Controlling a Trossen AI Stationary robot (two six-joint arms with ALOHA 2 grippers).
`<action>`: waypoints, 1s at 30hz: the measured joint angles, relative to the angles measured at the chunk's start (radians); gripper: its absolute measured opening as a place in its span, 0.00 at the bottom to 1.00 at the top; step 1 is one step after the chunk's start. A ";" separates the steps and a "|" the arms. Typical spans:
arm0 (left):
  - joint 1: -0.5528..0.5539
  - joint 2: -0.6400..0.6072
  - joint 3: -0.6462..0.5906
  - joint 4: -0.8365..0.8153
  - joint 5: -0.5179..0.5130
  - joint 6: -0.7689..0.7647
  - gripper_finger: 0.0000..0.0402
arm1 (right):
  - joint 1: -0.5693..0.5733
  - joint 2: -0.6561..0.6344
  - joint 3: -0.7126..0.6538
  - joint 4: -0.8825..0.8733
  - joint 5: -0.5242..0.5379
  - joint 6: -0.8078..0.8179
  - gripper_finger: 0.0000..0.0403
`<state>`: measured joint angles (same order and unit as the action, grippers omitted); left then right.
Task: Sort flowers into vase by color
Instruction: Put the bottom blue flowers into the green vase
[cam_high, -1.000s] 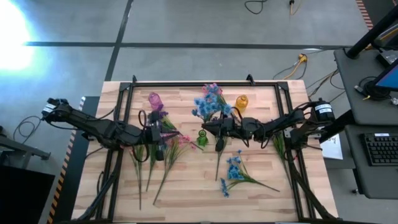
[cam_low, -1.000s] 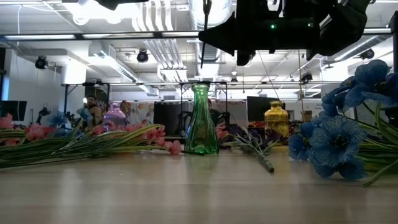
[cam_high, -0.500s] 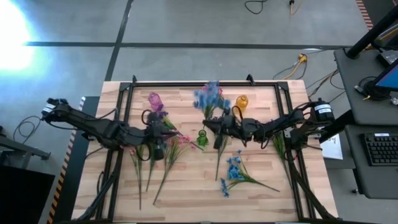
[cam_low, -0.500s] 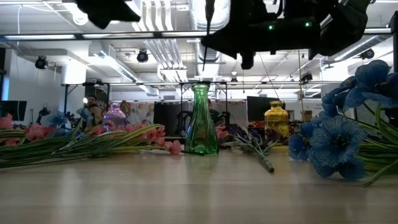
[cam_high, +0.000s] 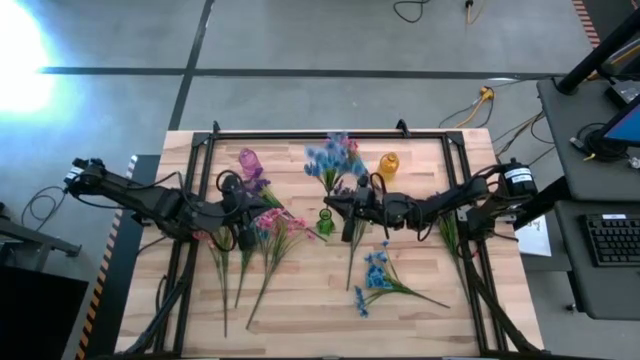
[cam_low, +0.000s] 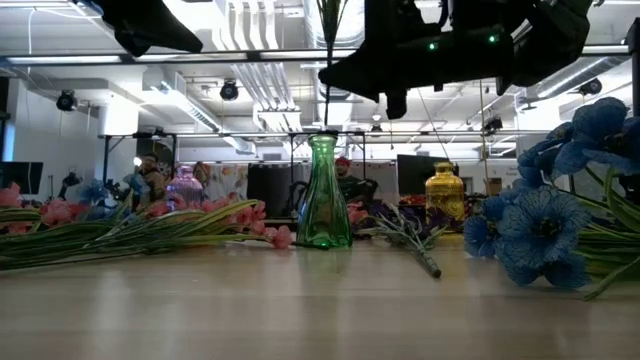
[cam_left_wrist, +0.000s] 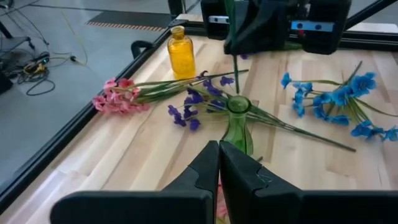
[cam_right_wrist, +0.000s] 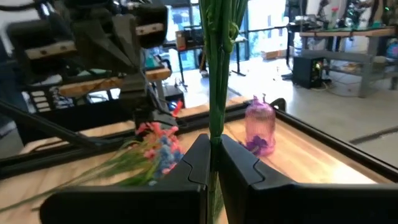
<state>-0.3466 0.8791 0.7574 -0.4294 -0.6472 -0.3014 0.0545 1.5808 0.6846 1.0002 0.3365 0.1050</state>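
My right gripper (cam_high: 347, 212) is shut on a blue flower sprig (cam_high: 330, 158) over the table's middle. The sprig stands upright, and its lower stem (cam_left_wrist: 236, 68) hangs above the mouth of the green vase (cam_left_wrist: 237, 121). Whether it reaches the mouth I cannot tell. My left gripper (cam_high: 250, 228) hovers shut to the left of the green vase (cam_high: 325, 222), over the pink flowers (cam_high: 270, 218), with nothing seen between its fingers (cam_left_wrist: 219, 155). Loose pink sprigs (cam_high: 245, 265) and blue sprigs (cam_high: 375, 275) lie flat on the boards. My right gripper pinches the sprig's bundle of green stems (cam_right_wrist: 216, 127) between its two fingers, partway down the stems. The fingers come about level from the table's right side and lie across the stems. The sprig is lifted clear, upright, with its blossoms above the fingers.
A purple vase (cam_high: 250, 160) stands at the far left and a yellow vase (cam_high: 389, 163) at the far right of the middle. A pink sprig (cam_left_wrist: 118, 99) and a purple sprig (cam_left_wrist: 189, 109) lie by the green vase. A black frame rail (cam_high: 300, 135) borders the table.
My left gripper has drawn back toward the table's left edge and rolled at the wrist, staying shut. My right gripper has kept its place but turned, and the sprig's blue blossoms have swung toward the table's left.
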 joint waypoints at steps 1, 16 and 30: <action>0.000 0.001 0.000 0.001 0.000 -0.005 0.00 | 0.001 0.002 0.000 -0.008 0.000 0.000 0.03; 0.000 0.065 0.000 0.002 -0.051 -0.026 0.00 | 0.007 0.014 -0.002 -0.064 -0.004 -0.026 0.03; 0.000 0.073 0.000 0.018 -0.054 -0.024 0.00 | 0.011 0.024 -0.002 -0.003 -0.003 -0.050 0.03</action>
<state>-0.3466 0.9524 0.7574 -0.4110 -0.7013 -0.3252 0.0655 1.6051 0.6827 0.9969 0.3332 0.0550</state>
